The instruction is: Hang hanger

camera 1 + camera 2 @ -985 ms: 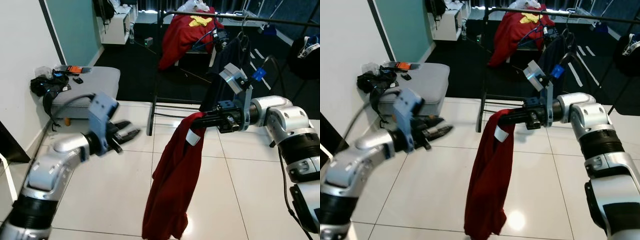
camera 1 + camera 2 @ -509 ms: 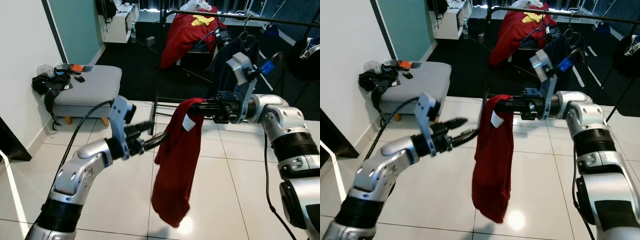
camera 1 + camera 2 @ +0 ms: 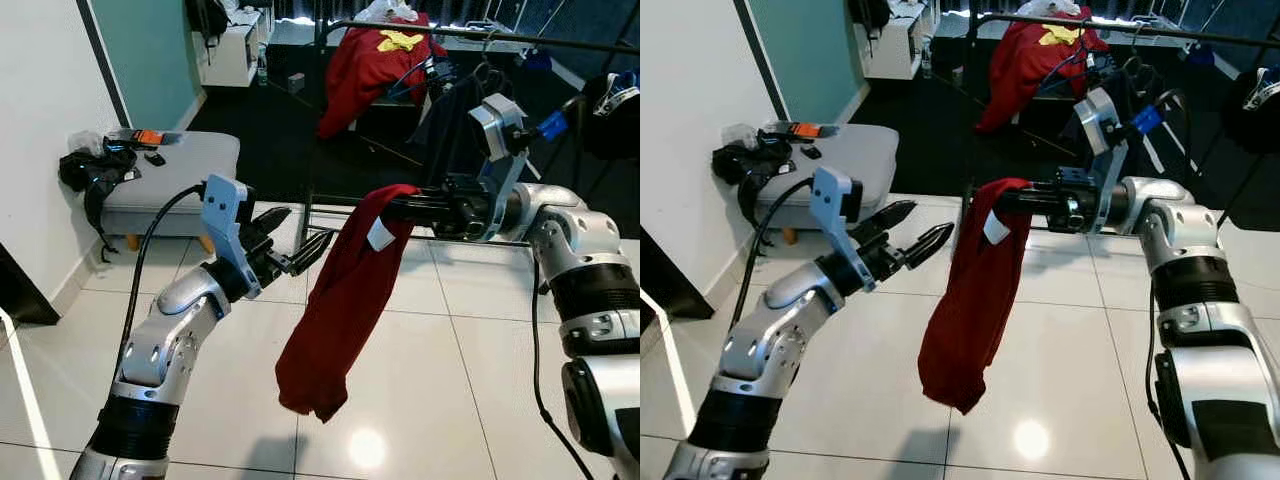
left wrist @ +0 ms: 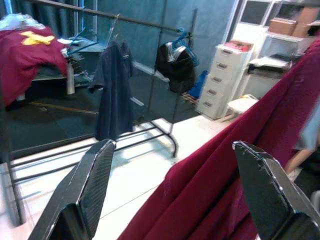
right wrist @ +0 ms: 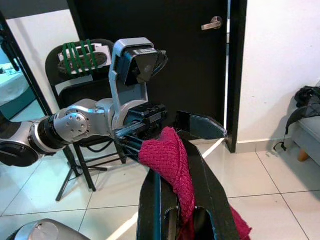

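Here my right gripper [image 3: 400, 207] was clamped on the top of the red garment [image 3: 338, 310], my arm stretched out level in front of the clothes rail [image 3: 1120, 26] — the collar end, with its white tag [image 3: 379, 236], was bunched over the two black fingers, and the rest of the cloth hung down in a slant toward the white tiled floor [image 3: 440, 390] without reaching it. From my right wrist the fingers sat close together with the red fabric pinched between them. I could not make out a hanger inside the garment. My left gripper [image 3: 298, 240] was spread wide, its fingers apart and empty, pointing at the garment from just beside it, level with its upper part; in the left wrist view the two fingers framed the red cloth without touching it. Behind the garment stood the rail's black frame, and on the rail a dark blue shirt [image 4: 114, 85] hung from a hanger, with a black garment [image 4: 176, 61] further along. A red piece with a yellow mark [image 3: 375, 60] lay draped behind the rail's left end. Well to the left of the rail a grey ottoman [image 3: 180, 165] stood against the white wall, black straps and small items on top — beyond it, a teal wall.
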